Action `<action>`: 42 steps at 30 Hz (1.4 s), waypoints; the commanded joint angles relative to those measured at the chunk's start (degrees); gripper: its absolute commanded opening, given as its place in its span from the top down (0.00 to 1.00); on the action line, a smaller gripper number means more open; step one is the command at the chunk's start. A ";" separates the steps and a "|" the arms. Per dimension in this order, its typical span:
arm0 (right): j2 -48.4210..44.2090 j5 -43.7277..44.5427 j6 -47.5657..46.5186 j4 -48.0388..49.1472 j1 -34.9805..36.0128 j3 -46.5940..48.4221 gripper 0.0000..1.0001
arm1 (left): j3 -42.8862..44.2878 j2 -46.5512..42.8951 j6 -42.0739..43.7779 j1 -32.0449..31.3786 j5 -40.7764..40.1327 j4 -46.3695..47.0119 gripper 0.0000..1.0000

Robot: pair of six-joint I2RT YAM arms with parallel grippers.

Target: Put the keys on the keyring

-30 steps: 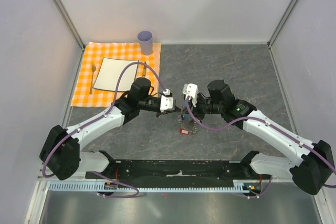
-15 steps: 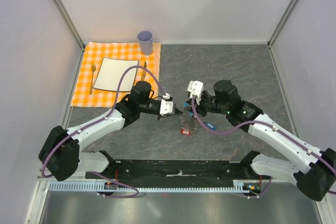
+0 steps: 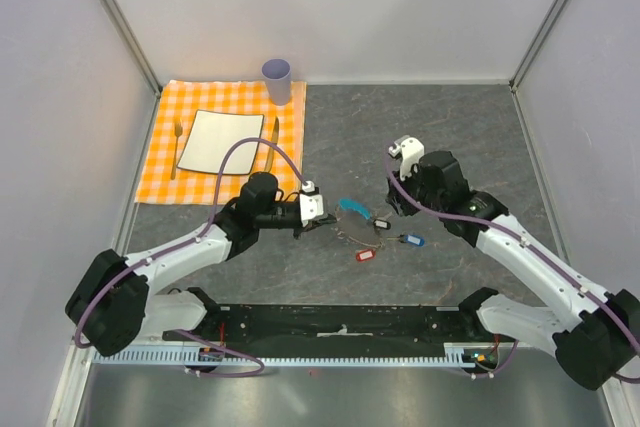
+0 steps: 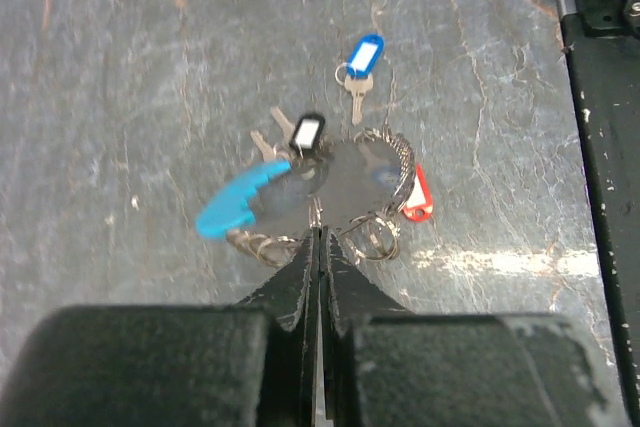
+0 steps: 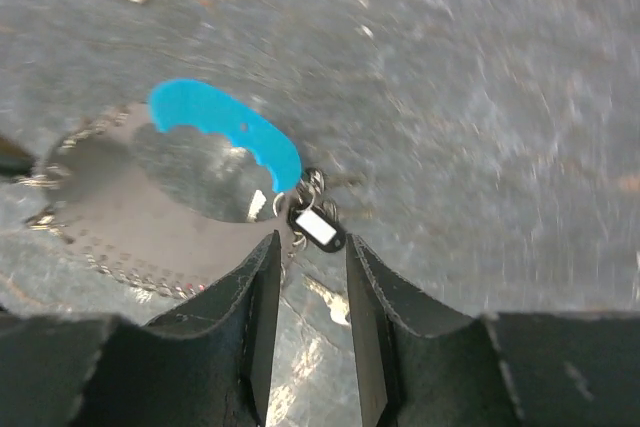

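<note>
Now the left fingers alone hold the keyring over the desk (image 3: pixel 450 127). A second ago both arms met over its middle with the keyring raised between them. Since then the right arm (image 3: pixel 530 252) has swung back to its own side and the left arm (image 3: pixel 190 247) has dropped lower.

The keyring (image 4: pixel 397 150) hangs from the left fingers over the middle of the desk, its chain loop spread out and its cyan clasp (image 4: pixel 238 205) pointing toward the far-left side.

Three keys show. The red-tagged key (image 4: pixel 419 197) touches the chain's near side, and the black-tagged key (image 4: pixel 307 132) lies at the clasp's end. The blue-tagged key (image 4: pixel 365 52) sits beyond the loop, apart from the chain. It was not on the desk a second ago, so I judge it slipped free when the right side let go. If so, that key is not yet threaded and needs picking up again.

The left fingers (image 4: pixel 297 287) are pressed shut, their tips at the chain's near edge. The chain is pinched between them.

The right fingers (image 5: pixel 252 307) stand apart with nothing between them, hovering above the black-tagged key and beside the clasp.
</note>
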 commanded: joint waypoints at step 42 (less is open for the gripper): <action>26.14 -9.16 13.83 -5.03 -16.67 -2.75 0.68 | -3.48 -6.96 -9.24 0.13 -13.88 1.47 0.98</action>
